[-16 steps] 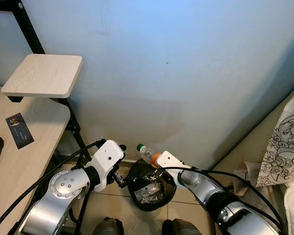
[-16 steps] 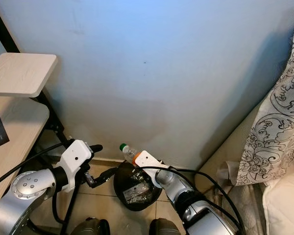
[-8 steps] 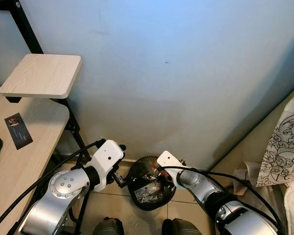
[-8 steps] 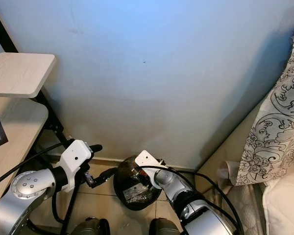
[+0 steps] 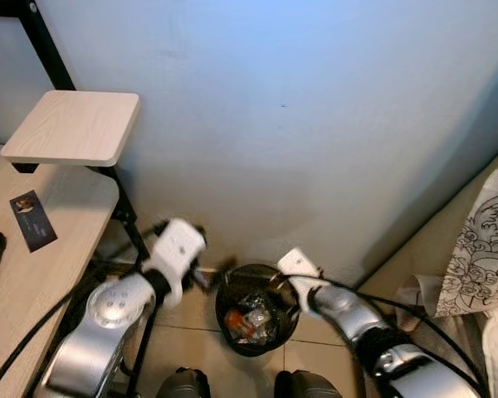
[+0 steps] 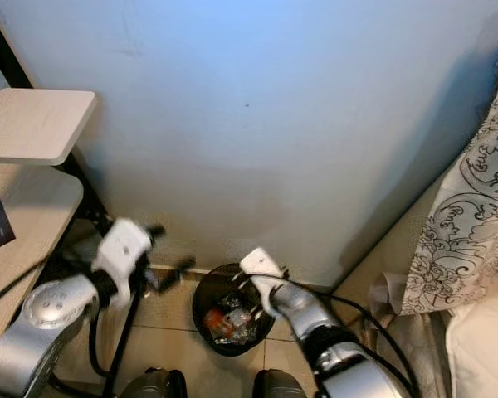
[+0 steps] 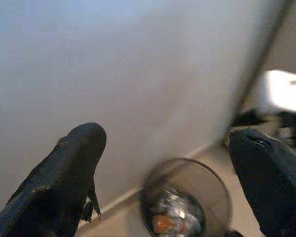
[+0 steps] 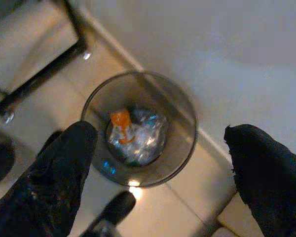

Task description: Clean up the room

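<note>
Hovering above the black waste bin point(image 8: 138, 129), the right gripper point(image 8: 160, 173) has its two black fingers spread wide with nothing between them. Directly below, inside the bin, lies the bottle with the orange label point(image 8: 122, 129) among crinkled clear plastic point(image 8: 145, 138); its long axis cannot be told. Judgement: the drop is done, and this arm's next move is to lift clear.

Left gripper point(image 7: 163, 182) is also open and empty, beside the bin on the desk side, pointing toward the bin and the wall point(image 5: 315, 124); it is blurred in the head views.

Room for moving: the bin stands close against the wall's base, with the black desk leg point(image 5: 129, 220) near on the robot's left and patterned fabric point(image 5: 481, 249) well apart on the right. Open tile floor point(image 8: 172, 197) lies on the robot's side of the bin, so withdrawal up and back looks the free path.

The wooden desk point(image 5: 33, 274) carries a small dark card point(image 5: 32, 220).
</note>
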Robot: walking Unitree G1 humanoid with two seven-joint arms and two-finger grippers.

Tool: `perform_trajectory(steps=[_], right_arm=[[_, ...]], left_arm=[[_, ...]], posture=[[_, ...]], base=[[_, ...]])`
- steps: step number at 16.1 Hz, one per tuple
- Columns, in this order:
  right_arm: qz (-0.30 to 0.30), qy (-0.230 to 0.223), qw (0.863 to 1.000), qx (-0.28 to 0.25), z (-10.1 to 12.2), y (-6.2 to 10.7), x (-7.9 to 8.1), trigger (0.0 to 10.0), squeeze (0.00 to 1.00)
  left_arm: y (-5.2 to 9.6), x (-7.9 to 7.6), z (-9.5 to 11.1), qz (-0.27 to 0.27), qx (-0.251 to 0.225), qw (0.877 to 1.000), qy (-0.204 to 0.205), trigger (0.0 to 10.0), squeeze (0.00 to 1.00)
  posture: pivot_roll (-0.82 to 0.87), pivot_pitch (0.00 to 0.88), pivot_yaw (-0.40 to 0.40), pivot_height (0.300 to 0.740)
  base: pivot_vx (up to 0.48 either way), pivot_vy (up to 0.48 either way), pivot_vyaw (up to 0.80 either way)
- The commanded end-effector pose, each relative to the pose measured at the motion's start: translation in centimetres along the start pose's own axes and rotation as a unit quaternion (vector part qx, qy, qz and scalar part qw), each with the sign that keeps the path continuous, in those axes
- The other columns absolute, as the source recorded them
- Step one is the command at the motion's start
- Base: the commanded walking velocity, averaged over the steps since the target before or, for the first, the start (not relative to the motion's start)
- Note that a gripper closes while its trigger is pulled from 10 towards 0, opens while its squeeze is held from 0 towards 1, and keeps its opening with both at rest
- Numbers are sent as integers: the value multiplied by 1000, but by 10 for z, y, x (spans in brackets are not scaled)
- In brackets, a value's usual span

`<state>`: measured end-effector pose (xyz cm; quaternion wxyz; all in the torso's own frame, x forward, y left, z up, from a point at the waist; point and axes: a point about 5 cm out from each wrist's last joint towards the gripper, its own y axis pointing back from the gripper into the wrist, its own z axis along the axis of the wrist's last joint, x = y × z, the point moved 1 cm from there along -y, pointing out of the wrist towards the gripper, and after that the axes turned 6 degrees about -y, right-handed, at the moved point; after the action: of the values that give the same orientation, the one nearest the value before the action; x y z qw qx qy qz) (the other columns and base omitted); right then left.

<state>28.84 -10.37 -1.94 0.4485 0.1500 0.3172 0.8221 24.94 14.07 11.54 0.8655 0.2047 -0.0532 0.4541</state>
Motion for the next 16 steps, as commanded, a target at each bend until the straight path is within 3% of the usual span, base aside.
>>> perform_trajectory(steps=[1,2,3,4,5,7,12,16], right_arm=[[-23,-59,996,-59,10,11,-17,10000,745],[-40,-83,992,-89,17,20,-26,10000,302],[-46,-89,990,-98,19,24,-28,10000,302],[-77,-133,977,-146,31,41,-39,10000,0],[-111,-167,961,-190,41,59,-48,10000,0],[-140,-181,950,-212,45,75,-49,10000,0],[-156,-197,941,-228,56,100,-32,10000,0],[-167,-204,938,-224,59,108,-27,10000,0]], left_arm=[[-1,14,1,89,-3,996,30,10000,263],[-1,19,6,126,-14,991,39,10000,231],[-1,20,7,137,-16,990,42,10000,231],[0,24,11,167,-21,985,37,10000,47],[-1,25,14,188,-24,981,41,10000,0],[-2,22,18,199,-25,979,40,10000,0],[-3,20,17,202,-21,979,25,10000,0],[-3,25,19,209,-23,977,23,10000,0]], posture=[[-13,116,-37,740],[-14,111,-34,740],[-14,111,-34,740],[-16,106,-23,740],[-25,98,-5,740],[-28,93,8,740],[-26,86,18,740],[-24,75,22,740]], base=[[0,0,0],[0,0,0],[0,0,0],[0,0,0],[0,0,0],[-309,0,0],[-320,0,0],[-285,0,0]])
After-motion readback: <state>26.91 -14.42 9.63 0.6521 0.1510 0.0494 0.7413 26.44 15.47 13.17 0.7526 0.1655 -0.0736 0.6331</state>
